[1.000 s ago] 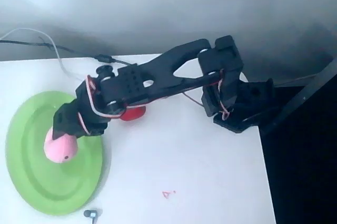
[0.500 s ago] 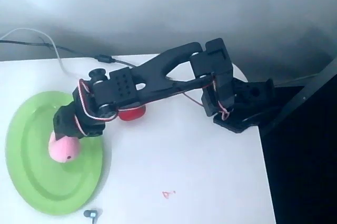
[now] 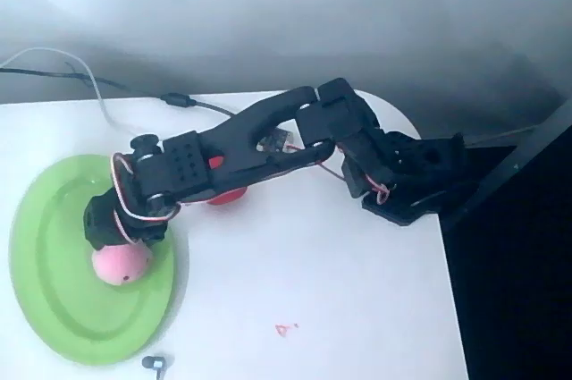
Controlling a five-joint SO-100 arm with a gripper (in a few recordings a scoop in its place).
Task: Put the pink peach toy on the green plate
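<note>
In the overhead view the pink peach toy (image 3: 121, 265) sits over the green plate (image 3: 54, 308), toward the plate's 3 o'clock side and not far inside the raised rim. The black gripper (image 3: 114, 235) is right above it at the toy's 11 o'clock, touching or nearly touching its top; the arm's own body hides the fingertips, so whether the claw is clamped on the peach, parted, or merely resting on it cannot be told. Whether the toy is already bearing on the plate or hanging just above it is also unclear from straight above. A red toy (image 3: 225, 194) lies on the white table (image 3: 340, 299) at the plate's 2 o'clock, half tucked under the arm's forearm link. The main risk is the release — a soft round ball let go this near the rim could roll toward 3 o'clock and off onto the table, especially if a finger drags it on the way up. A second risk: swinging back low could sweep the forearm into the red toy and knock it about.
</note>
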